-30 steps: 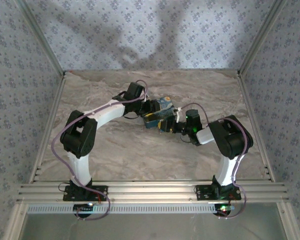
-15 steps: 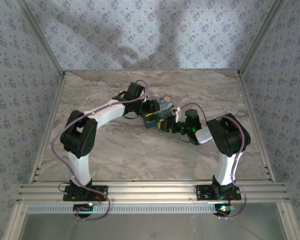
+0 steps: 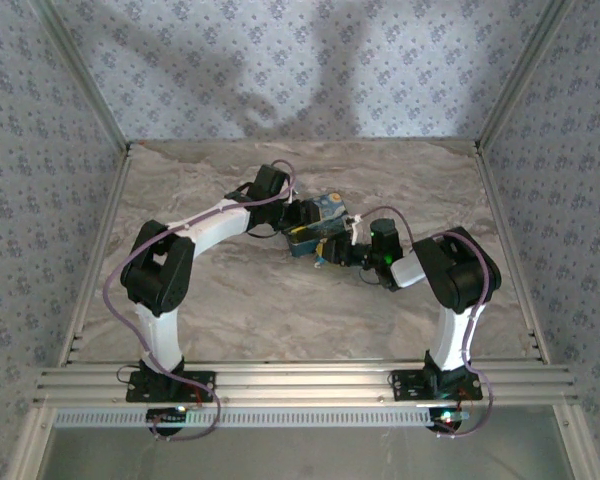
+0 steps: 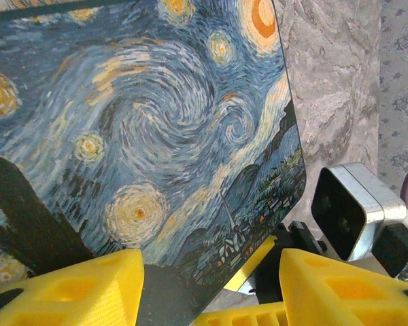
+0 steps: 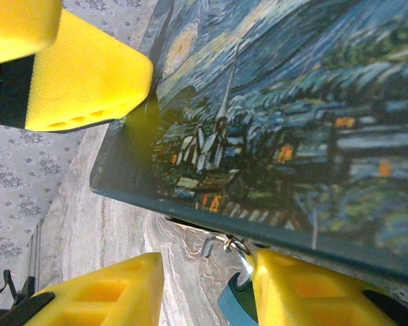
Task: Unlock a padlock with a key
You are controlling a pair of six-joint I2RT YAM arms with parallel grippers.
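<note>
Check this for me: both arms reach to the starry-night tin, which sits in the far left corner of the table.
The place is wrong. The left arm and right arm do reach the starry-night tin, but it sits near the middle of the table, as the top external view shows.

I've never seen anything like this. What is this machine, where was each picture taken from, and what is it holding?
It is a robot with a left arm and a right arm, bolted at the near edge of a marbled table. One picture looks down from above and behind them. The other two come from a small camera on each wrist, so that arm's own yellow fingers show at the bottom.

Both arms reach a tin box printed with a starry-night painting. The left end effector straddles the tin's corner, but I cannot tell if it grips. The right end effector, fingers apart, is at the tin's edge beside a small metal ring and a blue piece too cut off to identify.
</note>
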